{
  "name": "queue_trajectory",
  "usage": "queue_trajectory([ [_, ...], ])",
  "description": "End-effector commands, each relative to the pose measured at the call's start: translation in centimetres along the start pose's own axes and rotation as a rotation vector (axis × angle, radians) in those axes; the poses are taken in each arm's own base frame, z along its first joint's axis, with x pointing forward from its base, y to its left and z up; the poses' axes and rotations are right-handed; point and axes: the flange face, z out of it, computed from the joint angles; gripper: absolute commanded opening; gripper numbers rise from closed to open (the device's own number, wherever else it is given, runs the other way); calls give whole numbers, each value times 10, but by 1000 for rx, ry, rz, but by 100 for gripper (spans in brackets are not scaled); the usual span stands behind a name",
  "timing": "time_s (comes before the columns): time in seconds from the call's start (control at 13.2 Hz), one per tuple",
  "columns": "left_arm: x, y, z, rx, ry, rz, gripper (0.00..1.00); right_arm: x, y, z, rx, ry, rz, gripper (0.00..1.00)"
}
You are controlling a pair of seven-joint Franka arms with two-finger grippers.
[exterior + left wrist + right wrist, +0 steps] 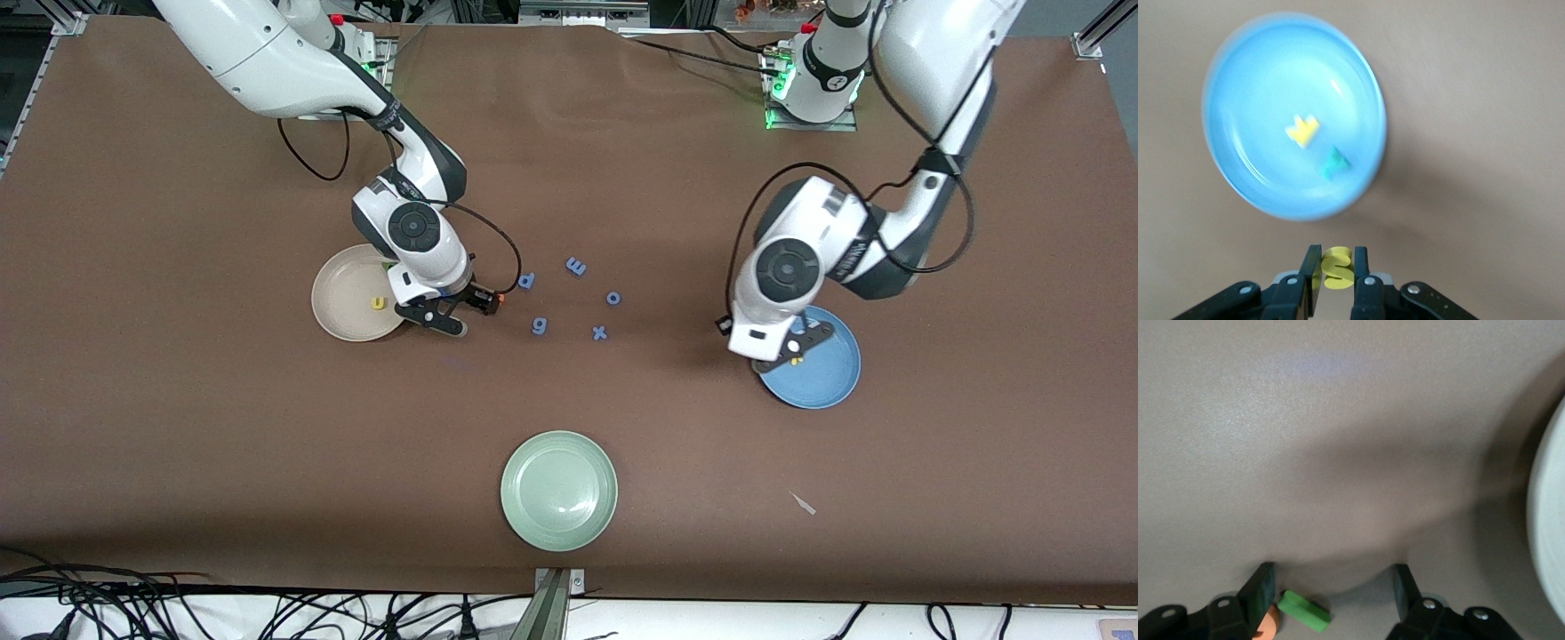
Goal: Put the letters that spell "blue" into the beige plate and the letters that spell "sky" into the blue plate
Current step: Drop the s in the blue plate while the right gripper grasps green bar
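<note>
Front view shows you the right gripper (462,313) low over the table just beside the beige plate (342,311), on the side toward the blue letters. Its fingers stand wide apart with nothing clamped between them; in the right wrist view a light green l (1303,611) and an orange e (1270,623) sit against one finger (1258,593), and you cannot tell whether they rest on the table or stick to that pad. A yellow u (379,303) lies in the beige plate.

Your left gripper (794,349) hangs over the rim of the blue plate (831,378) — its fingers are pinched tight on a yellow s (1336,268). In that plate lie a yellow k (1303,129) and a teal v (1335,163), close together.

Blue letters p (526,281), m (576,265), o (613,298), g (539,326) and x (600,333) lie scattered between the two plates. A pale green plate (558,491) sits nearer the front camera, well apart from the rest.
</note>
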Motion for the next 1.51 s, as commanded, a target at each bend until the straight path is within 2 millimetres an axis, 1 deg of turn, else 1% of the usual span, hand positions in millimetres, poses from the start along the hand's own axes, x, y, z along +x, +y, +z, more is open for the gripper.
queue_trajectory([
  [0.0,46,-48,15,64,25,125,0,-11,-7,6,-1,21,14,81],
  [0.08,56,-60,26,66,6,168,0,-11,-8,6,-4,28,16,81],
  [0.15,60,-63,42,72,-21,206,0,-13,-8,7,-5,28,16,80],
  [0.3,73,-74,84,75,-83,208,0,-13,-8,6,-4,29,16,72],
  [0.45,72,-74,108,69,-111,249,0,-12,-8,5,-5,30,18,55],
  [0.53,72,-74,116,64,-98,265,0,-13,-8,5,-4,30,16,53],
  [0.6,68,-75,124,87,-87,288,6,-13,-8,5,-4,29,21,53],
  [0.68,69,-77,125,94,-82,290,31,-14,-9,5,-3,28,42,56],
  [0.75,70,-77,123,93,-78,291,76,-15,-10,4,-1,29,55,59],
  [0.83,72,-78,112,96,-68,292,100,-16,-11,5,0,28,54,59],
  [0.91,73,-80,96,94,-59,299,100,-18,-13,5,1,28,53,60],
  [0.98,71,-82,75,88,-45,301,100,-19,-13,5,1,28,62,62],
  [1.13,64,-82,25,92,5,310,100,-19,-14,5,1,28,70,63],
  [1.21,54,-80,-4,97,25,357,100,-21,-14,6,-2,26,71,63],
  [1.28,45,-77,-34,62,35,379,100,-22,-15,5,-1,26,77,63],
  [1.36,36,-79,-65,14,28,376,100,-23,-15,6,-3,24,78,63],
  [1.43,32,-81,-95,-42,26,375,100,-24,-14,6,-5,25,76,63],
])
